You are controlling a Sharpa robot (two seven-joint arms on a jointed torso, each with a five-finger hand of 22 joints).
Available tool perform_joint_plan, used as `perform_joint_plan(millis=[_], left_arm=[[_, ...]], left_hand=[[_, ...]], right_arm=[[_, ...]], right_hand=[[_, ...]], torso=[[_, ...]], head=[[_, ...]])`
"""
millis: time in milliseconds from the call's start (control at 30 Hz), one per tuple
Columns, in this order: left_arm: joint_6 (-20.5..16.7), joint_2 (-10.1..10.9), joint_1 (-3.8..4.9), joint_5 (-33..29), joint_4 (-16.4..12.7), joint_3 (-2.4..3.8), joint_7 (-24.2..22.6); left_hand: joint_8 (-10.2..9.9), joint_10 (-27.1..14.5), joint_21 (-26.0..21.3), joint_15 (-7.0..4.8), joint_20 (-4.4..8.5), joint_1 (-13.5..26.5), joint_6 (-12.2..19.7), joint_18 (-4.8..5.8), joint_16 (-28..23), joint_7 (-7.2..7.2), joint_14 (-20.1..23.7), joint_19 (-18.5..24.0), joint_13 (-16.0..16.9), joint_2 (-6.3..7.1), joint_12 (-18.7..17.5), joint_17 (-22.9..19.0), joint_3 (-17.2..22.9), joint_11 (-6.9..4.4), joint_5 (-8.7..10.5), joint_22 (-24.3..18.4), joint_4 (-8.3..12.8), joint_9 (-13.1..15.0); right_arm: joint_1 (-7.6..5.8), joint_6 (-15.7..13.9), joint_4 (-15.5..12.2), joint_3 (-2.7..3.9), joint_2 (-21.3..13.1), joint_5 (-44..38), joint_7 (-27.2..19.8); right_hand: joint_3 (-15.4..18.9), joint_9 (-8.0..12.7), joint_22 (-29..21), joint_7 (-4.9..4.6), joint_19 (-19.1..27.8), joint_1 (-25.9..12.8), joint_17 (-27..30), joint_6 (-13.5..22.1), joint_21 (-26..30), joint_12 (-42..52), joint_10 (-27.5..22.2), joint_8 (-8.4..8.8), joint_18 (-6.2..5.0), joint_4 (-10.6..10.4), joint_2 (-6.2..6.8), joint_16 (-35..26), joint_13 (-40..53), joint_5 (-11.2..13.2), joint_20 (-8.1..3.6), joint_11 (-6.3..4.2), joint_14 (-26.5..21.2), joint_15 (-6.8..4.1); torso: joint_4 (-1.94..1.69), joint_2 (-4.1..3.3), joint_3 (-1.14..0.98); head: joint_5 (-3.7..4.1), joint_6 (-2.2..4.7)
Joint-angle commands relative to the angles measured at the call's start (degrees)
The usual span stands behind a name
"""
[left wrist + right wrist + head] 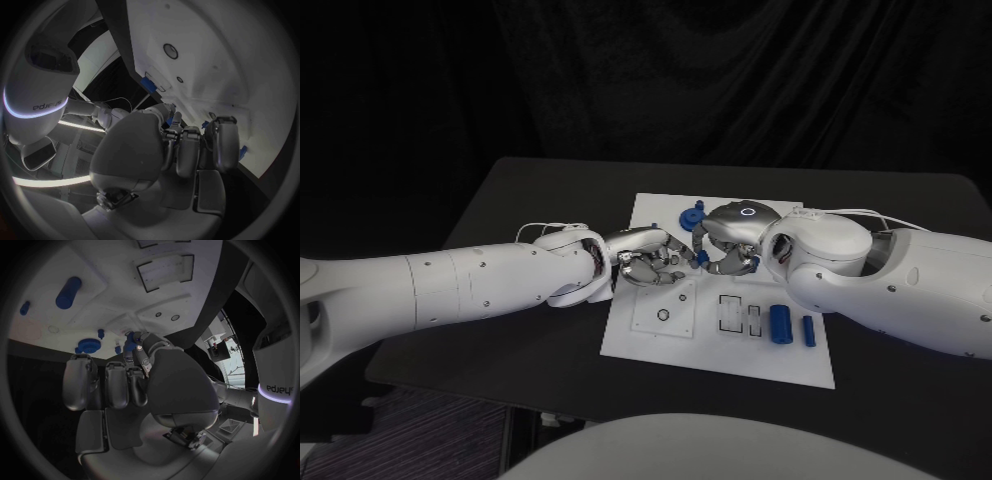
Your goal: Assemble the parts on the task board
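The board is a white plate with outlined recesses and small holes, lying mid-bench. Two blue cylinders lie side by side near its right edge, and a blue gear stands toward its far side. Over the board's middle the two robot hands meet — the left and the right — fingers curled in; whether either pinches a part, I cannot tell.

arms: glossy white, rounded shells | left hand, right hand: silver metal | thin white cables at wrists
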State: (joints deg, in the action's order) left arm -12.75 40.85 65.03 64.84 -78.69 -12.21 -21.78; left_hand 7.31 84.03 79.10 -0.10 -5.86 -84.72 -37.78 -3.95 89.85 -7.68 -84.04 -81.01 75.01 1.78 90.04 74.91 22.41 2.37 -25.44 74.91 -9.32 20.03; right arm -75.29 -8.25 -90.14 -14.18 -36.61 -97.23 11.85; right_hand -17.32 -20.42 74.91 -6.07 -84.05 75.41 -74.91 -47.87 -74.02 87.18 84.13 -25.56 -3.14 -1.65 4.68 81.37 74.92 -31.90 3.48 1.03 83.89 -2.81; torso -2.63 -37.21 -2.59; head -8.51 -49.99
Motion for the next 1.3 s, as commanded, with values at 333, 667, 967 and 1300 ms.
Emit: perform_joint_plan(millis=[333, 667, 967, 1300], left_arm=[[0.3, -0.3, -0.15, -0.1, 0.1, 0.05, -0.5], [0.5, -0.5, -0.17, -0.1, 0.4, 0.05, -0.3], [0.7, -0.3, -0.19, -0.1, 0.3, 0.05, -0.1], [0.3, 1.2, -0.20, -0.1, -0.5, 0.05, 0.1]], left_hand=[[-0.4, 6.0, -0.2, 0.19, -0.42, -0.3, 0.2, 0.85, 0.1, -0.38, -6.0, 0.2, 15.0, 0.09, 0.0, 15.1, 0.4, 0.57, -0.21, 11.0, 0.0, -0.3], [-0.6, 6.0, -0.2, 0.22, -0.46, -0.3, 0.3, 0.84, 0.1, -0.39, -6.0, 0.2, 15.0, 0.09, 0.0, 15.1, 0.5, 0.59, -0.21, 11.0, 0.0, -0.4], [-0.7, 6.0, -0.2, 0.23, -0.47, -0.3, 0.3, 0.83, 0.1, -0.39, -6.0, 0.2, 15.0, 0.09, 0.0, 15.1, 0.5, 0.60, -0.20, 10.9, 0.0, -0.5], [-0.7, 6.0, -0.2, 0.25, -0.50, -0.2, 0.1, 0.85, 0.1, -0.45, -6.0, 0.2, 15.0, 0.07, 0.0, 15.1, 0.5, 0.63, -0.18, 11.0, 0.0, -0.5]], right_arm=[[0.50, -0.6, 0.1, 0.04, 0.5, 0.3, -0.5], [0.64, -0.8, 0.1, 0.04, 0.8, 1.4, -0.6], [0.66, -0.7, 0.5, 0.04, 0.8, 1.6, -0.4], [1.01, -2.1, 2.1, 0.04, 1.0, 1.6, -0.8]], right_hand=[[-0.2, -6.1, 10.1, 0.58, 0.5, -0.4, -3.0, -0.8, 0.7, -0.3, 1.2, -0.45, -0.61, 0.1, -0.66, -0.4, 9.9, 1.5, -0.17, -0.01, 2.6, -0.07], [-0.2, -6.3, 10.0, 0.61, 0.5, -0.5, -2.9, -0.8, 0.8, -0.3, 1.2, -0.41, -0.63, 0.1, -0.74, -0.5, 9.9, 2.3, -0.17, -0.03, 2.6, -0.09], [-0.3, -6.4, 10.0, 0.63, 0.6, -0.5, -2.8, -0.8, 1.0, -0.3, 1.2, -0.37, -0.67, 0.1, -0.83, -0.7, 9.9, 2.7, -0.18, -0.05, 2.6, -0.10], [-0.4, -6.6, 10.0, 0.69, 0.5, -0.2, -2.8, -0.9, 1.0, -0.2, 1.3, -0.40, -0.66, 0.3, -1.00, -0.7, 9.9, 3.4, -0.20, -0.10, 2.6, -0.14]], torso=[[-0.06, -0.01, -0.02], [0.07, -0.02, -0.06], [0.07, -0.02, -0.09], [0.03, 0.05, -0.04]], head=[[-0.21, -0.01], [-0.44, -0.01], [-0.72, -0.01], [-0.83, -0.01]])
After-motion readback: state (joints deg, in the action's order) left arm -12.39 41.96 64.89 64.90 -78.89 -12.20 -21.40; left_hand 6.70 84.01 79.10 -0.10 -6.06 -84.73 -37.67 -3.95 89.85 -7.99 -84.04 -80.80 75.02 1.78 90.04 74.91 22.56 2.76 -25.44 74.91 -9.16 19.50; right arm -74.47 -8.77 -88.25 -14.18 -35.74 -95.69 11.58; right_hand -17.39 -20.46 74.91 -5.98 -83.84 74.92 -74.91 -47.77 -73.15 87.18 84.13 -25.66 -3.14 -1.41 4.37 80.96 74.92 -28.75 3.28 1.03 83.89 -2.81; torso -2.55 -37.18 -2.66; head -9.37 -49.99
